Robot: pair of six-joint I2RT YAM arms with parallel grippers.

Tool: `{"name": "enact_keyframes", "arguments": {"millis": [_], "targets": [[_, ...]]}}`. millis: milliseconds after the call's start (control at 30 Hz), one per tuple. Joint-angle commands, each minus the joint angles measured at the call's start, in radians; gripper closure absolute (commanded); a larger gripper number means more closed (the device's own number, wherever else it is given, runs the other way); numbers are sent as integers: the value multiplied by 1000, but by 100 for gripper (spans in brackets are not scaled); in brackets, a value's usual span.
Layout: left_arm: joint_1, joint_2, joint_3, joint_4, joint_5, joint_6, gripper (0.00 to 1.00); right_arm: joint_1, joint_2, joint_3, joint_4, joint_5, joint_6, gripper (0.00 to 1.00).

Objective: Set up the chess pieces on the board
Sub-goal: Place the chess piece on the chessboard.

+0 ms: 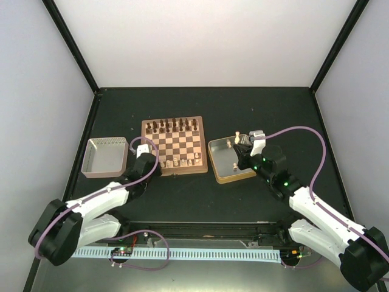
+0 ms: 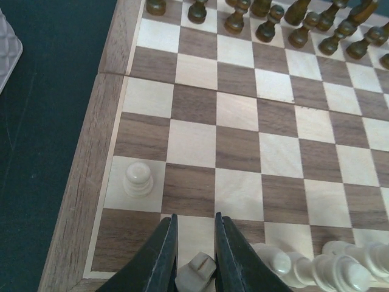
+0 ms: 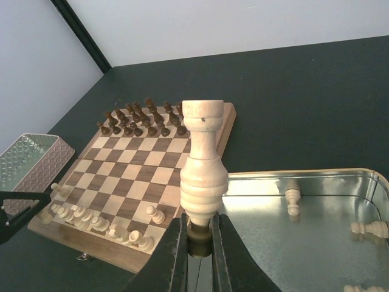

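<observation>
Right end effector (image 3: 199, 220) over tin (image 3: 316, 246), gripping rook (image 3: 202, 164) upright — left end effector (image 2: 194, 219) pinching piece (image 2: 196, 272)

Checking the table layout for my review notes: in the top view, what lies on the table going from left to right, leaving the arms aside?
tray → board → tin

Black table (image 1: 261, 109): board (image 1: 176, 146), tin (image 1: 222, 160), tray (image 1: 104, 159)
</observation>
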Motion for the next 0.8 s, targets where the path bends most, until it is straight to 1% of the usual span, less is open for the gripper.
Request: {"name": "enact_keyframes", "arguments": {"millis": [0, 133, 333, 533, 767], "targets": [[10, 41, 9, 50, -16, -11, 98, -5, -8, 3, 17, 24, -16, 94], [10, 67, 1, 88, -2, -8, 98, -5, -4, 5, 19, 23, -18, 94], [12, 93, -5, 123, -25, 9, 91, -5, -1, 5, 19, 20, -18, 93], [12, 123, -4, 154, -40, 26, 90, -5, 1, 5, 19, 18, -16, 93], [12, 145, -10, 201, -47, 43, 83, -5, 2, 7, 16, 8, -15, 93]]}}
